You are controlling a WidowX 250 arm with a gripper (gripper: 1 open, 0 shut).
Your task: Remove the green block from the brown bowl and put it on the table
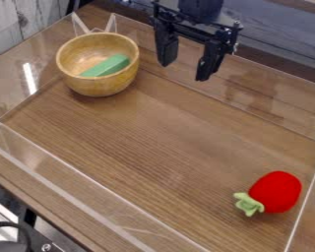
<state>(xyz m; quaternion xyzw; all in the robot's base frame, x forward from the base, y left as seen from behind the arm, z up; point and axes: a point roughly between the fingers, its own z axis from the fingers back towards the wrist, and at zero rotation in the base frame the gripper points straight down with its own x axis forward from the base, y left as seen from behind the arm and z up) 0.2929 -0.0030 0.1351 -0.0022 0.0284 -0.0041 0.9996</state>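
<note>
The brown bowl stands on the table at the back left. Inside it lies the green block, a light green bar resting tilted against the bowl's inner wall. My gripper hangs to the right of the bowl, pointing down, well above the tabletop. Its two dark fingers stand wide apart and nothing is between them. The gripper is apart from the bowl and does not touch the block.
A red strawberry toy with green leaves lies at the front right. Low clear plastic walls run around the table's edges. Bare wood-grain surface spans the middle and front left.
</note>
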